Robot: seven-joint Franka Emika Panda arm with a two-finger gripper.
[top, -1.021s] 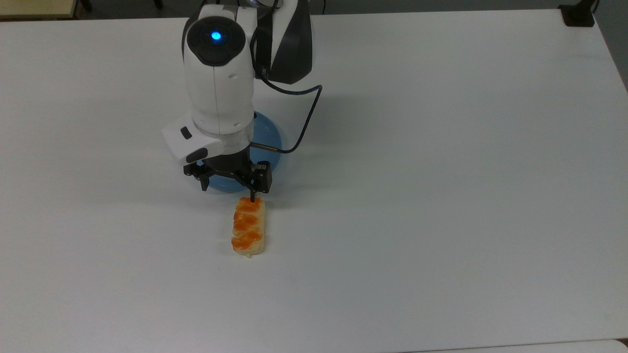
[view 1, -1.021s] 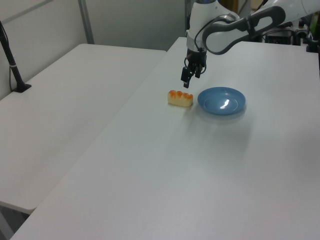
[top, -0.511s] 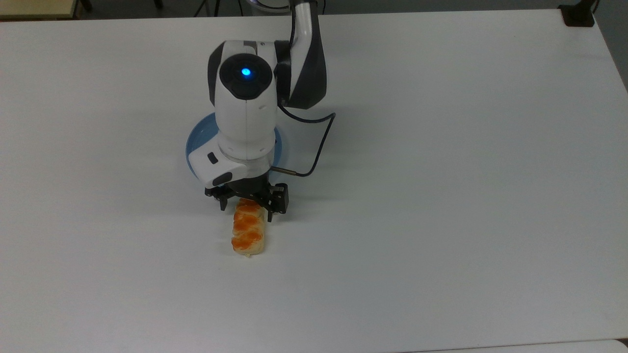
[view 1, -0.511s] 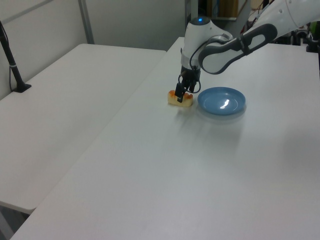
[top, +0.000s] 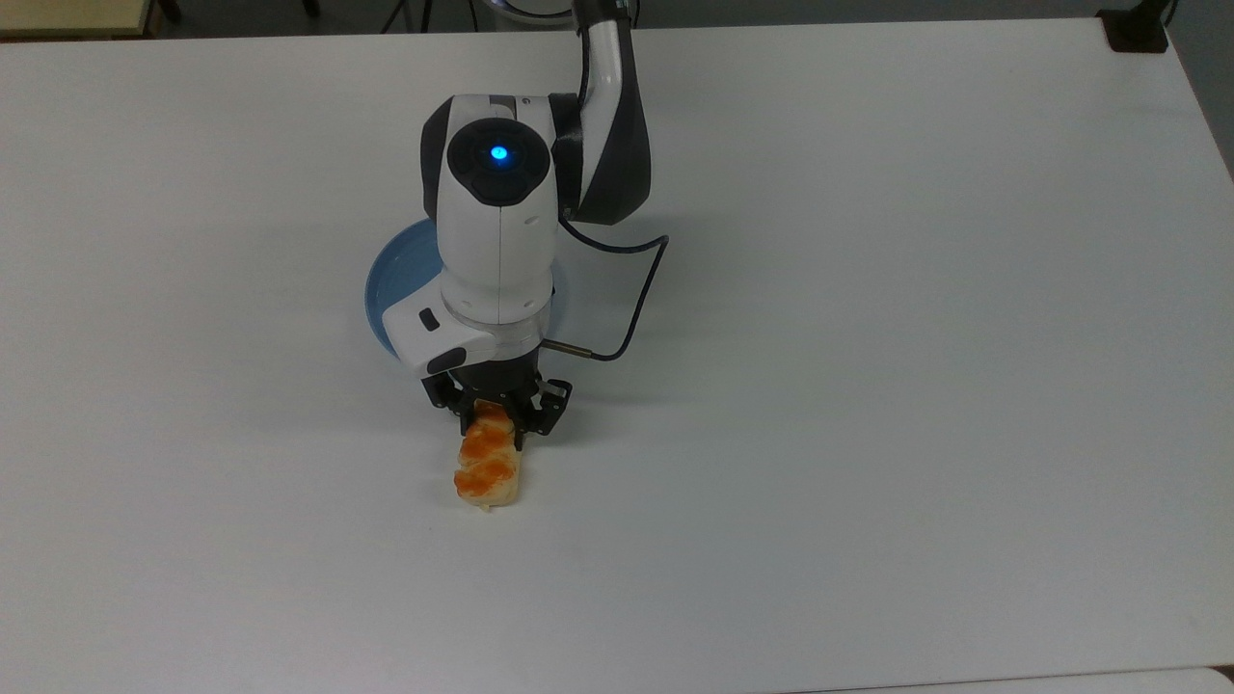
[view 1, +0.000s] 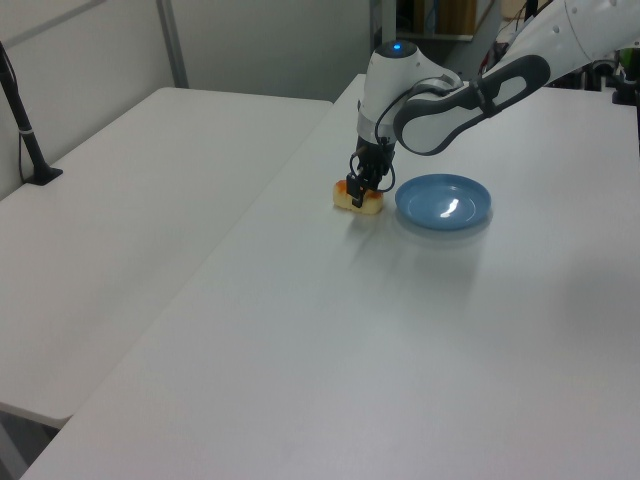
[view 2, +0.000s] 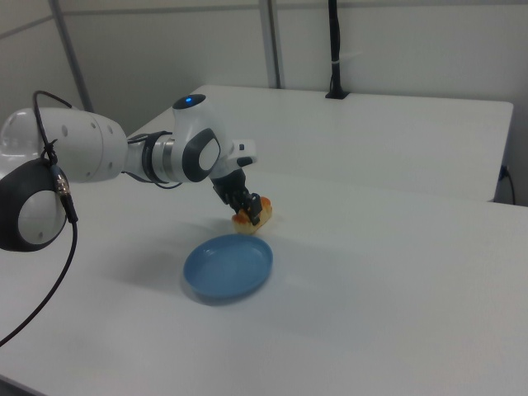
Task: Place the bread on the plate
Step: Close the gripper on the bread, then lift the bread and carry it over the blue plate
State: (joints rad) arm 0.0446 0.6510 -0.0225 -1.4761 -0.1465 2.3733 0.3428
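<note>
I see the bread (top: 488,467) lying flat on the white surface (top: 868,386), a little below the middle of the top view, its long axis running up and down the frame and its orange patches facing up. The pincer (top: 496,431) sits low over the bread's upper end, one finger on each long side of it, drawn in against the loaf, so I read it as pinching the bread while the bread rests on the surface. In the left view the pincer (view 1: 364,187) covers the middle of the bread (view 1: 348,198), just left of the plate (view 1: 443,201). The plate (top: 400,275) is the light blue round dish above the bread in the top view, partly behind the white arm (top: 498,231). In the right view the plate (view 2: 228,267) lies just below the bread (view 2: 247,221), close but apart. A black cable (top: 631,308) loops from the wrist.
</note>
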